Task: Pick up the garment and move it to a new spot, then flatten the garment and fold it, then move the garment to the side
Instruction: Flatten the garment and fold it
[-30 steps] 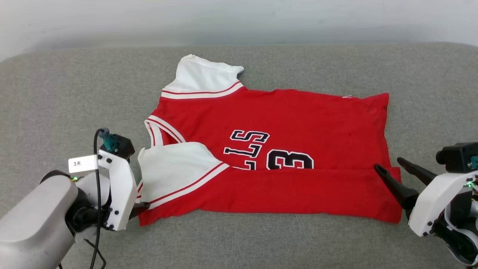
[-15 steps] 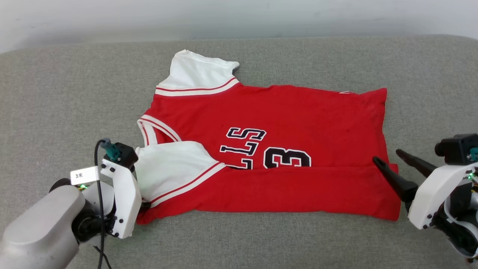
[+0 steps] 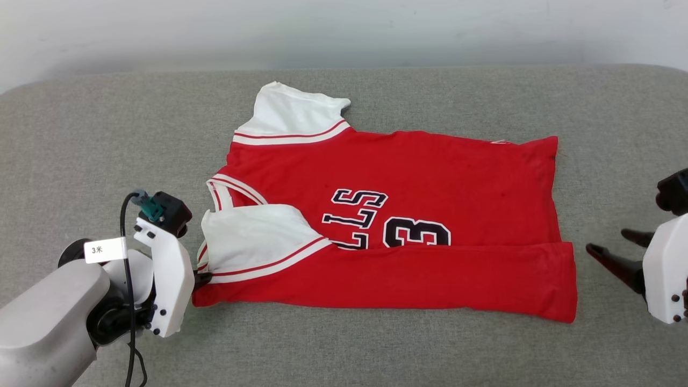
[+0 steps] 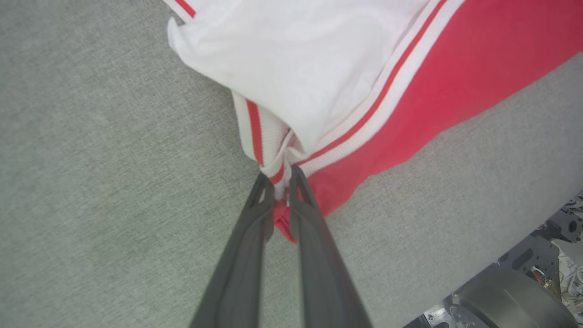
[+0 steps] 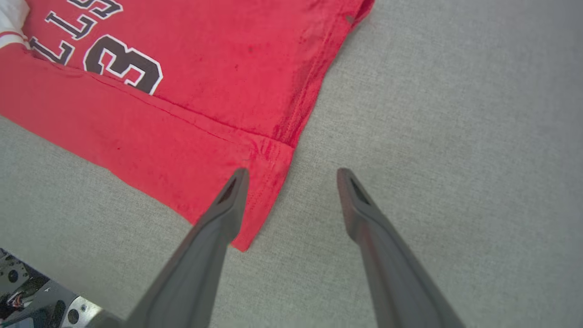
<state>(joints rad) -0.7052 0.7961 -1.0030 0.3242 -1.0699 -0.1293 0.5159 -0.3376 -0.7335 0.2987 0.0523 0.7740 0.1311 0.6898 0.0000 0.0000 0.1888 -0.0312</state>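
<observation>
The garment (image 3: 430, 183), a red jersey with white sleeves and black "LLS" and "3" lettering, lies flat on the grey cushion with its near long edge folded over. My left gripper (image 3: 200, 279) is at its near left corner. In the left wrist view the left gripper (image 4: 281, 175) is shut on the garment (image 4: 319, 68), pinching the striped sleeve trim and red corner. My right gripper (image 3: 607, 243) stands open just off the right hem. The right wrist view has that gripper (image 5: 291, 175) open, hovering just off the near right corner of the garment (image 5: 196, 91).
The grey fabric cushion (image 3: 86, 140) stretches well beyond the garment on all sides. A pale wall (image 3: 344, 27) runs behind it. Part of the robot's base (image 4: 510, 296) sits beyond the cushion's near edge.
My left gripper has closed on the garment's near left corner. My right gripper has drawn back to the right, off the hem, still open. The camera shifted slightly.
</observation>
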